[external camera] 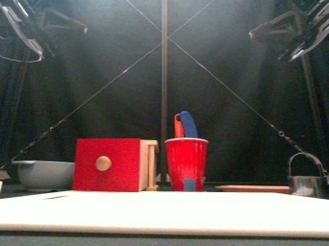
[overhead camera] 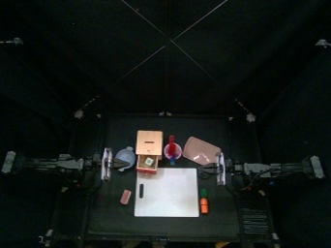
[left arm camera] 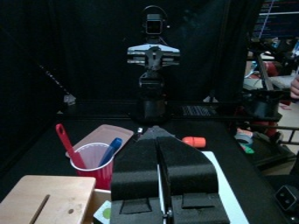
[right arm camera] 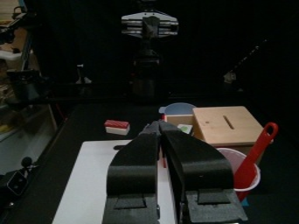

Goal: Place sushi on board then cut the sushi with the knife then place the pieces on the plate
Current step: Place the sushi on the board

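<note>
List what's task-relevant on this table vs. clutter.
For the job:
- white cutting board
- red cup holding the knives
- pink tray

Lying about:
- wooden box
- blue-grey bowl
- red toy left of the board
- orange toy

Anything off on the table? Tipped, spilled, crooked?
Nothing stands out. The red cup stands upright with both knives in it, the wooden box sits upright, the white board lies flat and bare, with a pink toy and an orange toy beside it. Left gripper and right gripper are shut, out at the sides.
</note>
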You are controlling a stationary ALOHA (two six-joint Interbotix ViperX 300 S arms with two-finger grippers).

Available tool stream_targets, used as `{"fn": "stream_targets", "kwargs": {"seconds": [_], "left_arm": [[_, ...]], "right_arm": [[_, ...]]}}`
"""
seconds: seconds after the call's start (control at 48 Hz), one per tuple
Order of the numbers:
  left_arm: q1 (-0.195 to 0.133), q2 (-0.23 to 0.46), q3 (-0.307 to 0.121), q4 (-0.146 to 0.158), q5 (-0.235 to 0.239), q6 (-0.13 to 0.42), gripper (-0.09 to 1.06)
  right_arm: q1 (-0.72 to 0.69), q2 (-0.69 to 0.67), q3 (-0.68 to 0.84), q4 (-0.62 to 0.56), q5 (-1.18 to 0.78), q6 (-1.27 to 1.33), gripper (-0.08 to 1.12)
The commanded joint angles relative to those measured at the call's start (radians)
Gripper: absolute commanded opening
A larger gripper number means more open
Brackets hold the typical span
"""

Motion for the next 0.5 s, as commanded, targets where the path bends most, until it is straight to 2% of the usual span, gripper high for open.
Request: {"fn": "stream_targets", "kwargs": {"seconds": [0.021, 0.146, 0.292, 0.375, 0.5], "left_arm": [[-0.018, 0.066, -0.051, 0.014, -0.083, 0.008, 0.02], [-0.014, 0.115, -0.064, 0.043, -0.106, 0.008, 0.05], [-0.018, 0.161, -0.078, 0.041, -0.115, 0.002, 0.05], [-0.02, 0.175, -0.077, 0.037, -0.121, 0.0, 0.05], [-0.028, 0.178, -0.064, 0.023, -0.153, 0.0, 0.05]], "right_arm": [[-0.003, 0.06, -0.044, 0.011, -0.009, 0.006, 0.13], [0.003, 0.219, -0.152, -0.003, -0.006, 0.009, 0.14], [-0.006, 0.422, -0.302, -0.006, -0.005, 0.008, 0.16], [-0.009, 0.537, -0.388, -0.008, 0.005, 0.008, 0.22], [-0.023, 0.669, -0.486, -0.009, 0.031, 0.008, 0.39]]}}
